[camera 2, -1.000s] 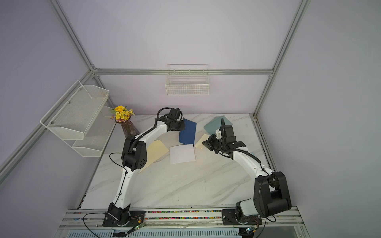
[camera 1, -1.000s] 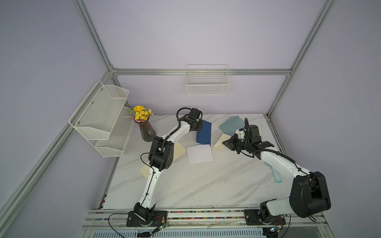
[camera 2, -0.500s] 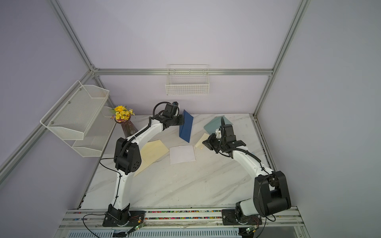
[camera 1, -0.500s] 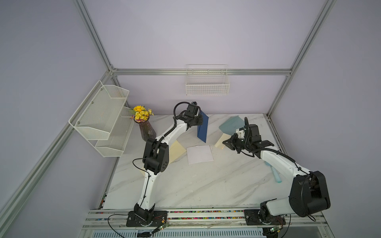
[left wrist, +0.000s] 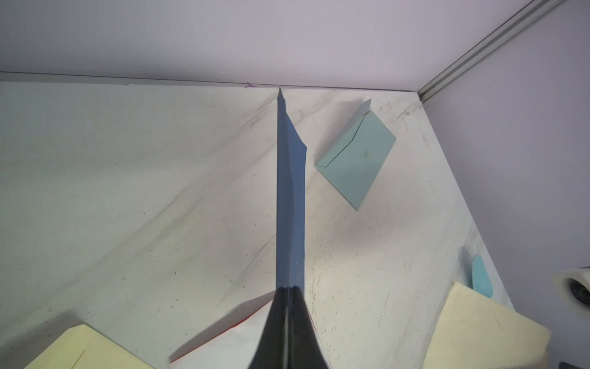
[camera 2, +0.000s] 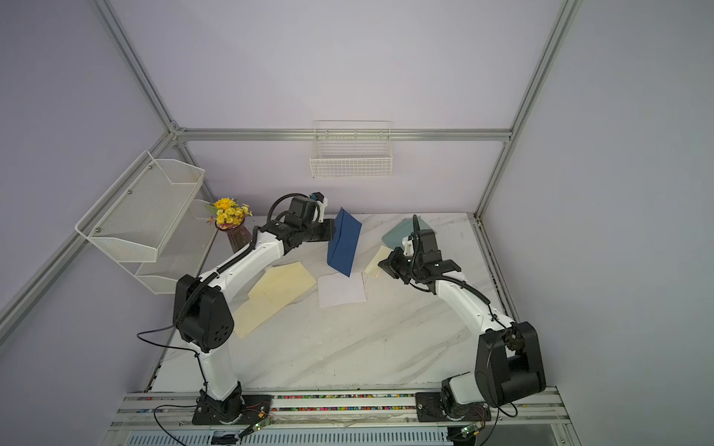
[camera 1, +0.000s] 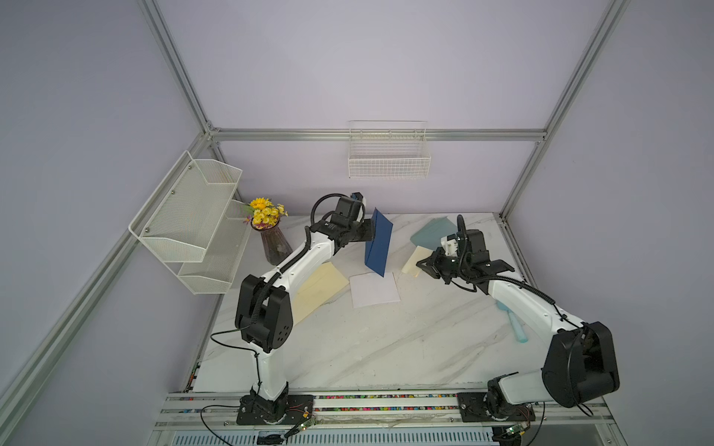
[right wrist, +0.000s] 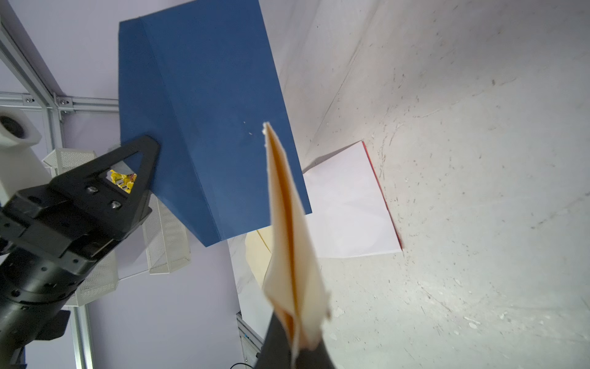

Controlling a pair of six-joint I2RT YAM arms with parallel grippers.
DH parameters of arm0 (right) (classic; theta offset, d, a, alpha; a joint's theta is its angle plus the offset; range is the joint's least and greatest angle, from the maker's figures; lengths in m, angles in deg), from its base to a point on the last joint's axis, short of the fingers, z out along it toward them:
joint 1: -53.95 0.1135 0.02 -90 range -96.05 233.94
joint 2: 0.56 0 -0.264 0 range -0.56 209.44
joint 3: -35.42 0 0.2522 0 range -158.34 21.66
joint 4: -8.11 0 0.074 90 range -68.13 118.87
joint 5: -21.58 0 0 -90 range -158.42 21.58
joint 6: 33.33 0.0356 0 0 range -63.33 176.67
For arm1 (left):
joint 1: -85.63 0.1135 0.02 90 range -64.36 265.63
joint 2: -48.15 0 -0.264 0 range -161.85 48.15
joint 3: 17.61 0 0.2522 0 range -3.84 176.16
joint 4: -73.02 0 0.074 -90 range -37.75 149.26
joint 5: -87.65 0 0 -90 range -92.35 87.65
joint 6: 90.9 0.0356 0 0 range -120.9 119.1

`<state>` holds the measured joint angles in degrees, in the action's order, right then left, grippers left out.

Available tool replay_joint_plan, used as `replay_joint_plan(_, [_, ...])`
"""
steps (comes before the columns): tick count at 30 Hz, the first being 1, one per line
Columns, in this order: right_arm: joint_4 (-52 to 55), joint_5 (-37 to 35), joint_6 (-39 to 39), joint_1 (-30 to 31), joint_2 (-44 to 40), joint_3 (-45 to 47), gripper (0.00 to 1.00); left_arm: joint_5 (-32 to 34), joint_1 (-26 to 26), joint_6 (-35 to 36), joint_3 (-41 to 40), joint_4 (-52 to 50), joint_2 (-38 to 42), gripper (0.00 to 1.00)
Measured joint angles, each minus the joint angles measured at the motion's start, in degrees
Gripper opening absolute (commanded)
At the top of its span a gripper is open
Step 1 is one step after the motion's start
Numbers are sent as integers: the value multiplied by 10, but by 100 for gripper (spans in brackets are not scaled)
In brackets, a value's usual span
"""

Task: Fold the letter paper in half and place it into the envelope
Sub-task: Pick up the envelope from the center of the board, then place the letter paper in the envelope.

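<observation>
Left gripper (camera 2: 329, 232) is clamped on the dark blue envelope (camera 2: 344, 247), holding it on edge in the air above the white sheet (camera 2: 342, 289). Right gripper (camera 1: 422, 266) pinches the folded cream letter paper (right wrist: 289, 223) near the envelope, not touching it. Insertion looks next: the paper's leading edge must meet the envelope's mouth, which I cannot make out. Bare marble table (camera 2: 347, 347) gives room toward the bases.

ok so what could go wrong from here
The left gripper pinches the envelope by one edge, and edge-on it looks nearly flat, so the paper may butt its rim. The paper's layers splay in the right gripper and could snag. The envelope's low corner hangs near the white sheet and might drag it.
</observation>
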<state>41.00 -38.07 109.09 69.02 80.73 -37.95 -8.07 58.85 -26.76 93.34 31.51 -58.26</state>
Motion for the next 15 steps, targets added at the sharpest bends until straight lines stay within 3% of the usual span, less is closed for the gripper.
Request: replay_joint_plan(15, [20,-70,21,177,-12,-4,0,0,-48,21,-116,-57,124,0])
